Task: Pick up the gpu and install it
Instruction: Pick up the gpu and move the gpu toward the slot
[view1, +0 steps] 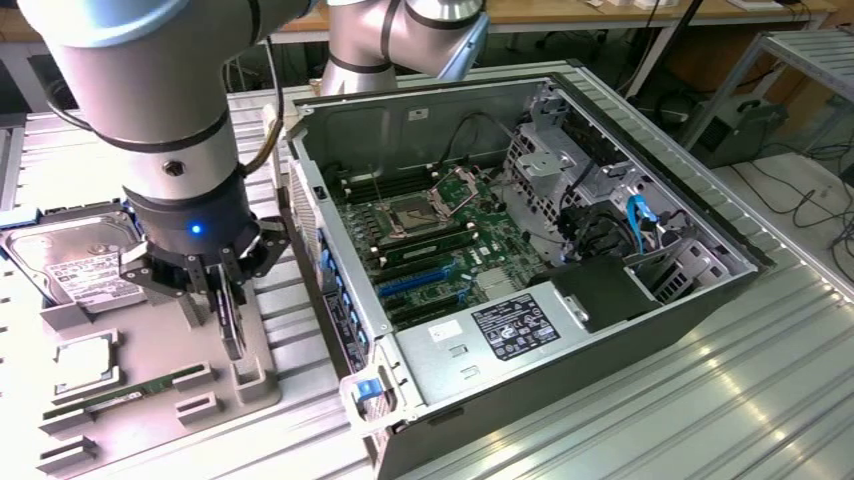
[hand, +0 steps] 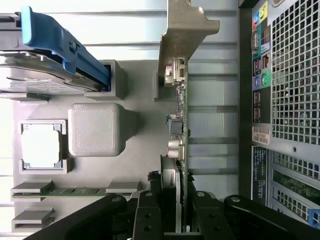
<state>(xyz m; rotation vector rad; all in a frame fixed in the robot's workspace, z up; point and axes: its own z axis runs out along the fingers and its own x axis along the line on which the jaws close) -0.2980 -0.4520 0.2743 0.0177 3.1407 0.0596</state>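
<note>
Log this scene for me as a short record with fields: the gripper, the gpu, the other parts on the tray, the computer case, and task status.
gripper: gripper is right at the gpu, at its end away from the bracket
gpu: gpu stands on edge over the gray tray, outside the case
other parts on tray: hard drive, CPU, RAM stick
computer case: computer case is open, motherboard exposed, on the exterior view's right of the tray
task status: gpu not yet installed
</note>
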